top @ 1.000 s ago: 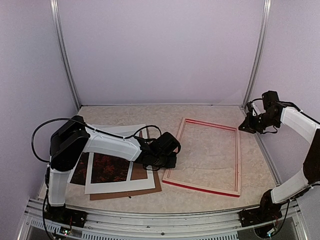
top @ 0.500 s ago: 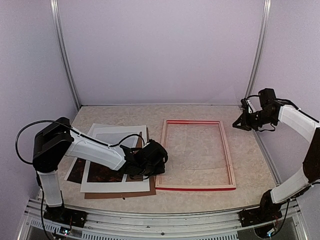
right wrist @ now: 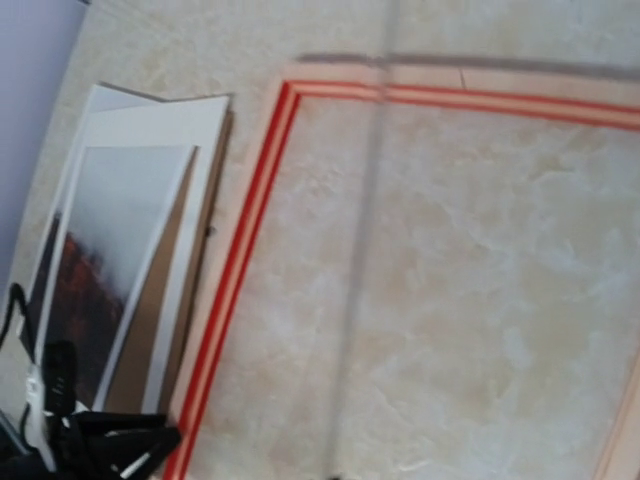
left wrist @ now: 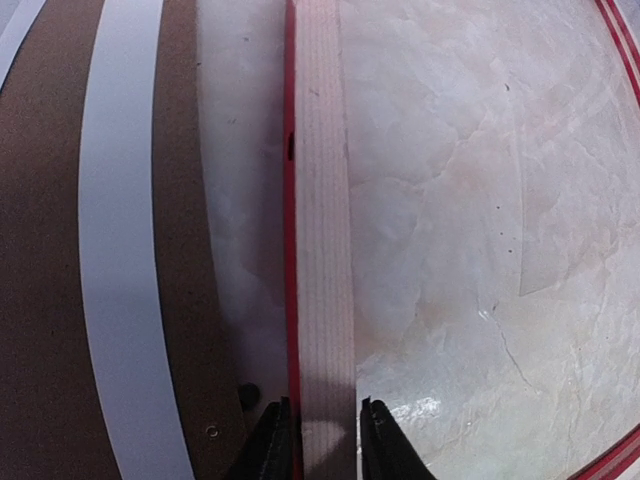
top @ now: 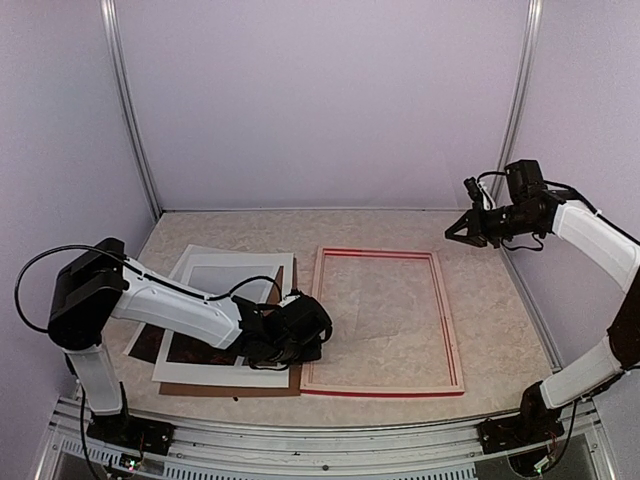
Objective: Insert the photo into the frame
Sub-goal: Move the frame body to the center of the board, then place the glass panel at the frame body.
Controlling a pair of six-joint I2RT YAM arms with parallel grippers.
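Left tool (top: 300,335) is clamped on the frame (top: 380,253), on its left rail. Right tool (top: 462,228) hangs shut on the edge of a thin clear sheet. I see the frame back-up on the table (top: 500,330), and the photo (top: 215,285) under the mat (top: 220,375) beside it. Insertion looks unstarted.

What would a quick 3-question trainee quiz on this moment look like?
1. True or false: the photo already lies inside the frame.
2. Pick one: the left gripper is closed on A) the photo, B) a side rail of the frame, C) nothing.
3. Fill in: the right gripper is up in the air, shut, and holds ____.
Key: 1 false; 2 B; 3 a clear sheet.
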